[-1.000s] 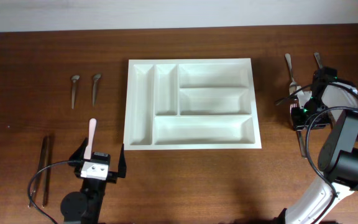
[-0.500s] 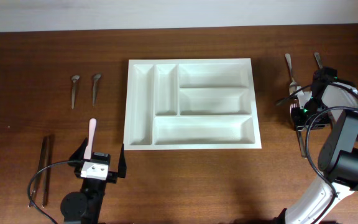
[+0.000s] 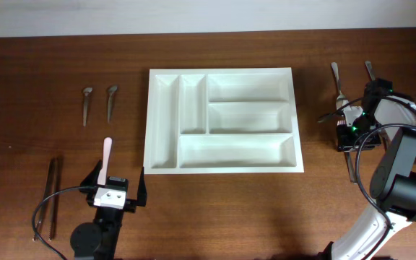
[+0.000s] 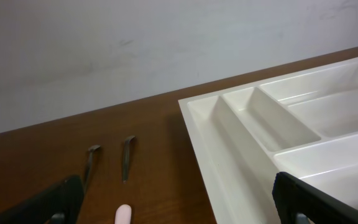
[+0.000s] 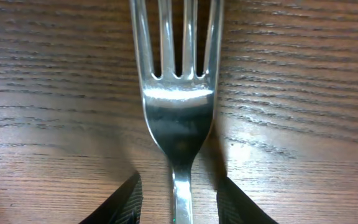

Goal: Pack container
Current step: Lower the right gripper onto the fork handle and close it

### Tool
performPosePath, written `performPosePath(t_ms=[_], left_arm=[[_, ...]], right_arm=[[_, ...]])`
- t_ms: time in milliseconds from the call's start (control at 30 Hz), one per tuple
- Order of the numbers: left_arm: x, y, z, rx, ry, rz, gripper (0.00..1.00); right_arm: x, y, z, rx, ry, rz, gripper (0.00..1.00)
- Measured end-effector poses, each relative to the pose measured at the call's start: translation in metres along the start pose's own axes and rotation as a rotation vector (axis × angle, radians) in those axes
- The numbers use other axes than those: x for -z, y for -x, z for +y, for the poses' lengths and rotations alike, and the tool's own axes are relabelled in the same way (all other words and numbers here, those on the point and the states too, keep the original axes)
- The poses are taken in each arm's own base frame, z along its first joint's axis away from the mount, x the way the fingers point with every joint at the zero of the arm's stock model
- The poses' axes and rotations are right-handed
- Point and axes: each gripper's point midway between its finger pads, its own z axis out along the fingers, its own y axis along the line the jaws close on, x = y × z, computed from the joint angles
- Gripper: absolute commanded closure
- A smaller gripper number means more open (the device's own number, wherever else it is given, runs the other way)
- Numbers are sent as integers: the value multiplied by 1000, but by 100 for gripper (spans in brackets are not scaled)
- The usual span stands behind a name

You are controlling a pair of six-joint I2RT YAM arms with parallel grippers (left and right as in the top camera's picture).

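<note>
Straddling fork [image 5: 178, 106], right tool [image 5: 178, 200], container [image 3: 222, 168] well left

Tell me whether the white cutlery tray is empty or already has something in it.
Empty. In the overhead view all five compartments of the tray show bare white plastic; the two spoons lie outside on the table.

Right tool [image 5: 179, 200] shifted slightly, straddling fork [image 5: 178, 106] handle.
</note>
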Motion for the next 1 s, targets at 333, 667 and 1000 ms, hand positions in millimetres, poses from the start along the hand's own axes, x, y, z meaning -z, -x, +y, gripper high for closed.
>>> performPosePath(t_ms=[333, 667, 1000], left_arm=[[0, 0, 0, 0, 0, 0, 1], [0, 0, 0, 0, 0, 0, 1], [0, 0, 0, 0, 0, 0, 1]], right_arm=[[0, 0, 2, 2, 11, -2, 71], [0, 0, 3, 4, 16, -1, 92], [0, -4, 5, 2, 27, 16, 96]])
